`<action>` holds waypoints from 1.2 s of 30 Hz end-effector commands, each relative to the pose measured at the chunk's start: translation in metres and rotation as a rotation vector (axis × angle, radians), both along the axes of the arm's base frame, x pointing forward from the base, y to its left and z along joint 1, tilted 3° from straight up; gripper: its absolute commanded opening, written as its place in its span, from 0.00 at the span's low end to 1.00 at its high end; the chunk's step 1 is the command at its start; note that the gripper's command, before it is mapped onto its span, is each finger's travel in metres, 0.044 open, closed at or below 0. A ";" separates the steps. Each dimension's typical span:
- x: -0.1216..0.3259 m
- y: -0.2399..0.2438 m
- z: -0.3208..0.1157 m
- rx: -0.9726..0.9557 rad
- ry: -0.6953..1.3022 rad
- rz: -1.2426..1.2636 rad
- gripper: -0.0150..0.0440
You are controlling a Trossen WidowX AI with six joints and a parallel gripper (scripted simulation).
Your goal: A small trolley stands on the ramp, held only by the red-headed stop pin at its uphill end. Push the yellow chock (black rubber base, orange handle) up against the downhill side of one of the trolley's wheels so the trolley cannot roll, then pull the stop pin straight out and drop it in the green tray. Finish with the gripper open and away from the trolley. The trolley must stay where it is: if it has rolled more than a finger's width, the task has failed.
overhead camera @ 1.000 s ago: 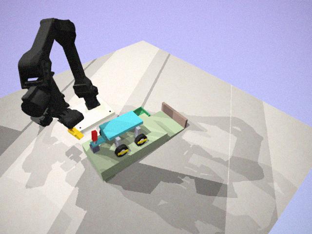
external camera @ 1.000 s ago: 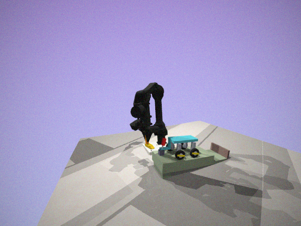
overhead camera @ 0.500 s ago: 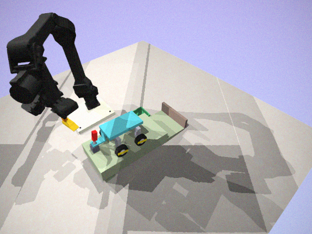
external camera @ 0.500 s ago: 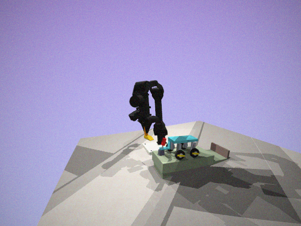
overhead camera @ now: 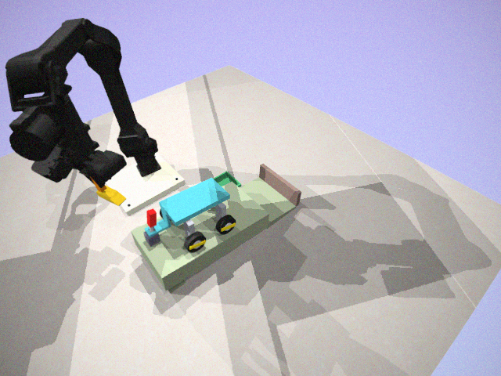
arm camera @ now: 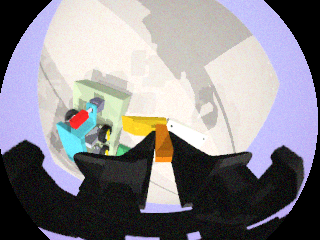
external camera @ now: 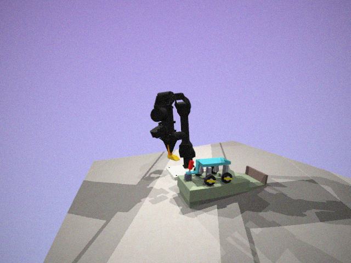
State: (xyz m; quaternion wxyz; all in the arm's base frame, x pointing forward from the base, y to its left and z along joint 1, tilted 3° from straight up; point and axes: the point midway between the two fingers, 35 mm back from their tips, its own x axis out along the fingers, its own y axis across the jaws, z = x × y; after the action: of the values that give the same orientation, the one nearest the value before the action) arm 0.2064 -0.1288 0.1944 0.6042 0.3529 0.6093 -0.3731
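My gripper point(overhead camera: 99, 182) point(external camera: 169, 152) point(arm camera: 161, 134) is shut on the orange handle of the yellow chock point(overhead camera: 113, 197) point(external camera: 173, 157) point(arm camera: 141, 125). It holds the chock in the air, off the ramp's uphill end and in front of the white base plate in the top and exterior views. The cyan trolley point(overhead camera: 194, 200) point(external camera: 213, 162) point(arm camera: 71, 142) stands on the green ramp point(overhead camera: 178, 265) point(external camera: 204, 194) point(arm camera: 118, 102). The red-headed stop pin point(overhead camera: 151, 217) point(external camera: 191, 164) point(arm camera: 79, 119) stands upright in the holder at the trolley's uphill end. The green tray point(overhead camera: 233, 178) point(arm camera: 123, 149) is partly hidden behind the trolley.
The white base plate point(overhead camera: 151, 195) point(external camera: 173, 170) point(arm camera: 187, 132) lies under the arm's foot, close beside the ramp. A brown end board point(overhead camera: 279, 184) point(external camera: 256, 175) stands across the ramp's downhill end. The arm's shadows fall over the table.
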 end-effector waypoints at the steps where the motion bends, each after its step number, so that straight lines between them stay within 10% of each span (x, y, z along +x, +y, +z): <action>1: -0.001 0.000 0.000 0.001 0.007 0.128 0.25; 36: 0.000 0.000 0.000 0.029 0.035 1.268 0.25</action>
State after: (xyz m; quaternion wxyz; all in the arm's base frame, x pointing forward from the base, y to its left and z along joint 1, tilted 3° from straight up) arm 0.2067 -0.1286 0.1945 0.6972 -0.0482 0.7144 0.0354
